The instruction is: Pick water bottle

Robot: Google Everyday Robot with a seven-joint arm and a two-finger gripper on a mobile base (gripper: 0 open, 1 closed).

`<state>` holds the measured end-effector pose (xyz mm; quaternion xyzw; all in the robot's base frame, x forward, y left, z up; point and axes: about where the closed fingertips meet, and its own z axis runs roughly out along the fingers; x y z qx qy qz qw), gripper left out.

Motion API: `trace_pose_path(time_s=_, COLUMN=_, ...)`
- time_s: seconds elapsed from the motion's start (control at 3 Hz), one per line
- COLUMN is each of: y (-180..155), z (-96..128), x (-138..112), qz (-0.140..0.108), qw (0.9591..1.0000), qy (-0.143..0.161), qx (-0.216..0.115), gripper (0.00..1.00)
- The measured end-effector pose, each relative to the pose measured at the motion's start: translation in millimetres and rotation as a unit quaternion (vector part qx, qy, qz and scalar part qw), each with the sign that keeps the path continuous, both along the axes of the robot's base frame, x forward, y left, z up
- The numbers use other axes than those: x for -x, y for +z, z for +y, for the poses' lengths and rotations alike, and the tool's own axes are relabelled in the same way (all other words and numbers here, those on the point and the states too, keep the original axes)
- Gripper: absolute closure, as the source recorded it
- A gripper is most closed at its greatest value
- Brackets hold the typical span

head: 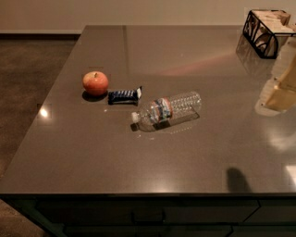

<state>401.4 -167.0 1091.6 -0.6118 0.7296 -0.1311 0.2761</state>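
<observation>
The water bottle [167, 111] lies sideways on the surface [138, 162], untouched. The gripper is partly in view, its state untellable, so the approach likely comes next.

We only had the one camera, sitting high off the near edge of the desk [92, 157] and tilted down, facing across it toward the far wall [138, 11]. It was back far enough to catch the front edge, the left edge and the floor [23, 83] beside it, while the right side got cropped. The water bottle [169, 110] landed about mid-frame, and the end effector was partly in shot.
</observation>
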Motion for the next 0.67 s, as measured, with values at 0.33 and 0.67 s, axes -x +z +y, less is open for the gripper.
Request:
trace_pose_path(time_s=0.33, y=0, z=0, x=0, qz=0.0, qw=1.0, qy=0.0, qx=0.0, gripper=0.0)
trace_pose_path(time_s=0.67, y=7, z=15, x=-17, qz=-0.012, qw=0.9997, qy=0.019, qx=-0.004, gripper=0.0)
